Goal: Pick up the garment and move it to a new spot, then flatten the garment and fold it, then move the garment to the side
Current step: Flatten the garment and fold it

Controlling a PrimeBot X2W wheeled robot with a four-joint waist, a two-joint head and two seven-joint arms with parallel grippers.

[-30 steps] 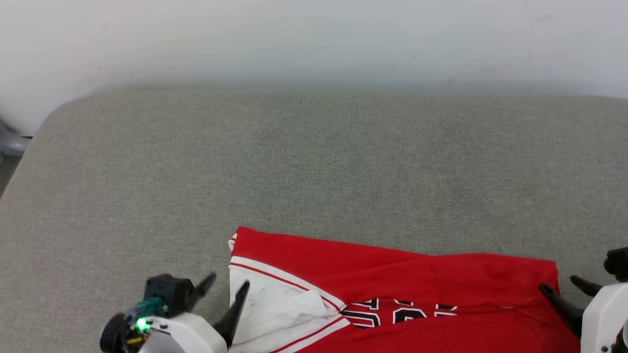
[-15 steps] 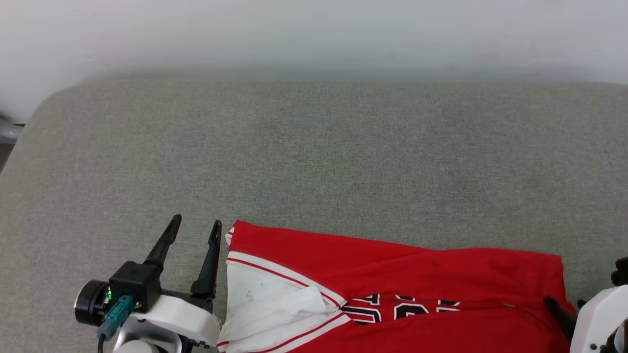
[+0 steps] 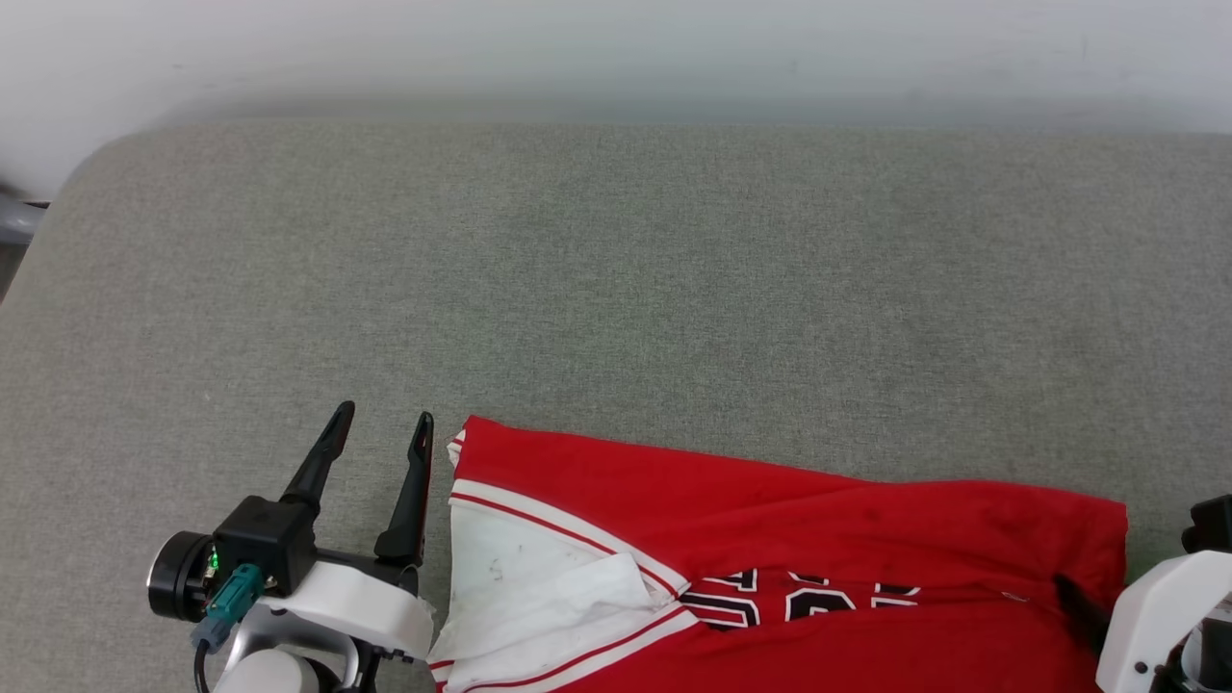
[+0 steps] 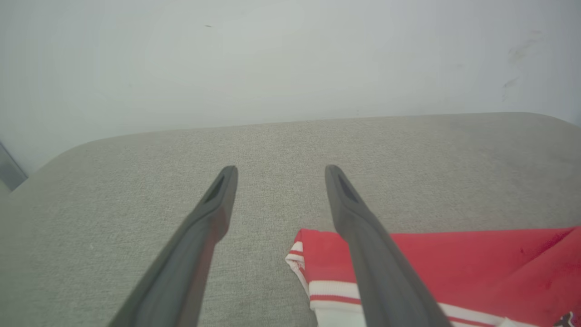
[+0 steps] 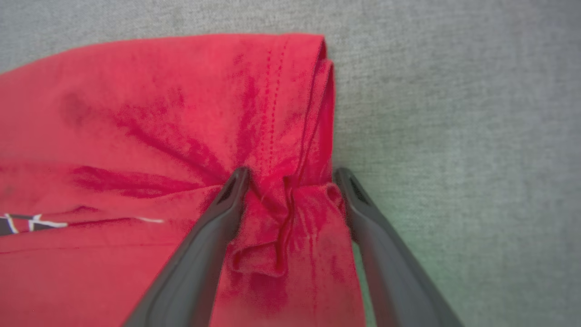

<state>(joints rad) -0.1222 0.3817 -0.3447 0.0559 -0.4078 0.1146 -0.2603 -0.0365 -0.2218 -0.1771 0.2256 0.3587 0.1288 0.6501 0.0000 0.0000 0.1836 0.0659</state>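
Garment (image 3: 828, 520) of creased red cloth

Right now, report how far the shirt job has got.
Done: the garment lies on the grey cushion, apparently folded over, one white panel on top. In hand: the right pincer straddles its bunched red edge, fingers apart; the left pincer is open beside that panel, holding nothing. Left: any last fold, then moving it aside.

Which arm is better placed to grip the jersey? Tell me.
Right: the right gripper has its fingers astride a bunched fold of the jersey; the left gripper is open over bare cushion.
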